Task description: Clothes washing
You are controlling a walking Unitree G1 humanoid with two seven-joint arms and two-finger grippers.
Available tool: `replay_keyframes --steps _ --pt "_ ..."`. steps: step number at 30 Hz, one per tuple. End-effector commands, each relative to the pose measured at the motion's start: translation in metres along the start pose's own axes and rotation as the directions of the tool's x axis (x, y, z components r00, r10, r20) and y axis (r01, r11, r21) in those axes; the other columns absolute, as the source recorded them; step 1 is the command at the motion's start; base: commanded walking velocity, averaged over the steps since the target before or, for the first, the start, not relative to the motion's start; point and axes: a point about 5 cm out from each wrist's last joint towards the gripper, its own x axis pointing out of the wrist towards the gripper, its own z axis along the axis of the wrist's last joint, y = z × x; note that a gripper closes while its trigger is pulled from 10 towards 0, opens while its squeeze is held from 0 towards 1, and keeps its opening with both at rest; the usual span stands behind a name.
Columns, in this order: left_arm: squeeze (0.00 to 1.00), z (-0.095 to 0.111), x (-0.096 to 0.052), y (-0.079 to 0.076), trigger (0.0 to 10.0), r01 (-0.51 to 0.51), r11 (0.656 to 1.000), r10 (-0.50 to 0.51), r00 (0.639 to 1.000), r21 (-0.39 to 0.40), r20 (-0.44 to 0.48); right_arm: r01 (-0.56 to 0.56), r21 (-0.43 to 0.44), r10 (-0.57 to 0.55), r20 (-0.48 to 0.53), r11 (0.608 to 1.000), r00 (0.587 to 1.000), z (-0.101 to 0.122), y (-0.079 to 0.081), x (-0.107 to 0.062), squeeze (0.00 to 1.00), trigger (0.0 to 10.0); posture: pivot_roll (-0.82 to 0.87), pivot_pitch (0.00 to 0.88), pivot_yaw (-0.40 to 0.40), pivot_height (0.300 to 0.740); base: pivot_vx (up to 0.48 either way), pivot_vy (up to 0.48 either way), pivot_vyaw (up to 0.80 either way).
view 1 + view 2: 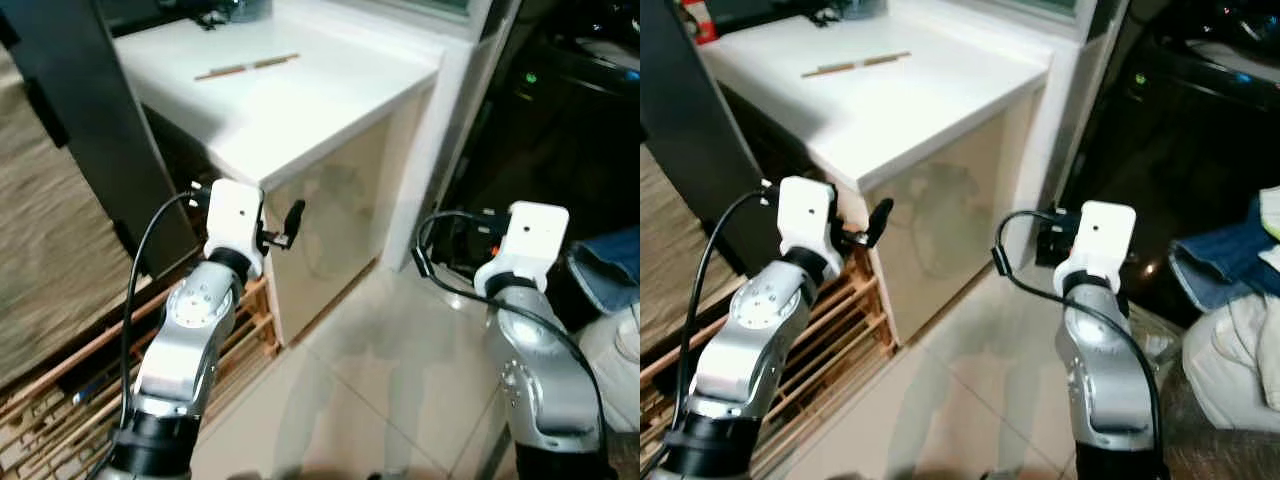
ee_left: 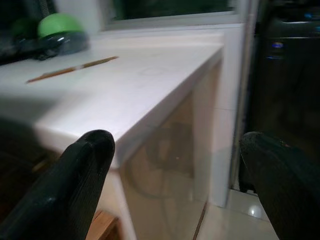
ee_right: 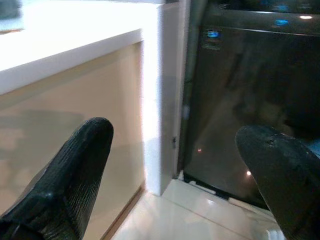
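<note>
A dark washing machine (image 1: 560, 110) stands to the right of a white cabinet (image 1: 300, 110), with small lights lit on its front (image 3: 212, 34). Blue jeans (image 1: 612, 265) and pale cloth (image 1: 1240, 350) lie in a heap at the far right, beside my right arm. My left gripper (image 2: 177, 145) is held up near the cabinet's front corner, open with nothing between its fingers. Facing the gap between cabinet and machine, my right gripper (image 3: 175, 132) is open and holds nothing either.
A thin wooden stick (image 1: 247, 66) lies on the cabinet top, and a green round object (image 2: 60, 25) sits at its back. A slatted wooden rack (image 1: 60, 390) lies low on the left under a dark upright panel (image 1: 90, 120). Pale floor tiles (image 1: 380, 390) run between my arms.
</note>
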Motion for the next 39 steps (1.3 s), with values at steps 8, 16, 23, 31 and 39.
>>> replay_keyframes --steps 8,16,23,31,39 --pt "0.0 0.007 0.002 -0.004 10.0 0.036 0.999 -0.036 0.998 0.011 0.044 -0.028 0.003 0.028 -0.086 1.0 0.996 -0.017 -0.005 -0.003 0.0 10.0 0.03 0.0 0.034 0.74 0.0 0.045 -0.8" --pt "0.0 0.006 0.003 -0.002 10.0 0.022 1.0 -0.023 0.999 0.023 0.041 -0.04 -0.009 0.038 -0.112 0.999 0.993 -0.022 -0.005 -0.006 0.0 10.0 0.02 0.0 0.036 0.74 0.0 0.48 -0.8" --pt "0.0 0.004 0.006 -0.001 10.0 0.02 0.996 -0.021 1.0 0.089 0.015 -0.009 -0.02 0.006 -0.162 1.0 0.987 -0.028 -0.008 -0.005 0.0 10.0 0.02 0.0 0.042 0.74 0.0 0.249 -0.8" --pt "0.0 0.004 0.007 0.004 10.0 -0.018 1.0 0.018 1.0 -0.02 0.008 -0.007 -0.047 -0.001 -0.167 0.999 0.986 -0.025 -0.008 0.0 0.0 10.0 0.03 0.0 0.034 0.74 0.0 -0.3 -0.15" --pt "0.0 0.015 0.008 0.014 10.0 -0.093 0.995 0.094 0.995 -0.025 0.037 -0.135 -0.024 0.134 -0.048 0.991 0.99 0.007 0.014 0.013 0.0 10.0 0.06 0.0 -0.004 0.74 0.0 0.0 0.0"
